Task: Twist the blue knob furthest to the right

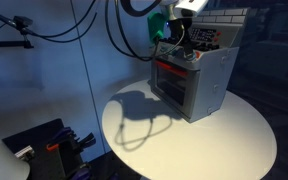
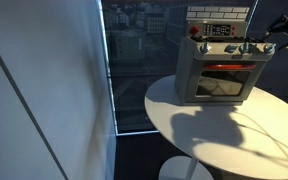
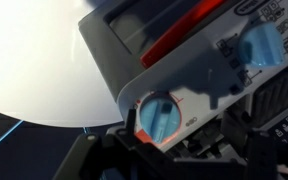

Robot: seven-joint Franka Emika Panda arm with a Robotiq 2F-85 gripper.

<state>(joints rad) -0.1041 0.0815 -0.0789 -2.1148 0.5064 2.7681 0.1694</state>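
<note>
A grey toy oven (image 1: pixel 206 82) with a red-handled door stands on a round white table (image 1: pixel 234 140); it also shows in the other exterior view (image 2: pixel 220 72). My gripper (image 1: pixel 168 30) is at the oven's upper front edge and reaches in from the right in an exterior view (image 2: pixel 265 46). In the wrist view a blue knob (image 3: pixel 156 116) with a red rim sits very close, between my dark fingers (image 3: pixel 172 142). A second blue knob (image 3: pixel 263 44) is further along the panel. The fingers look apart around the near knob; contact is unclear.
The oven has a red knob (image 2: pixel 194 30) on its upper panel. A window wall (image 2: pixel 134 60) stands behind the table. Black equipment (image 1: pixel 49 145) lies beside the table, and cables (image 1: pixel 54 25) hang overhead.
</note>
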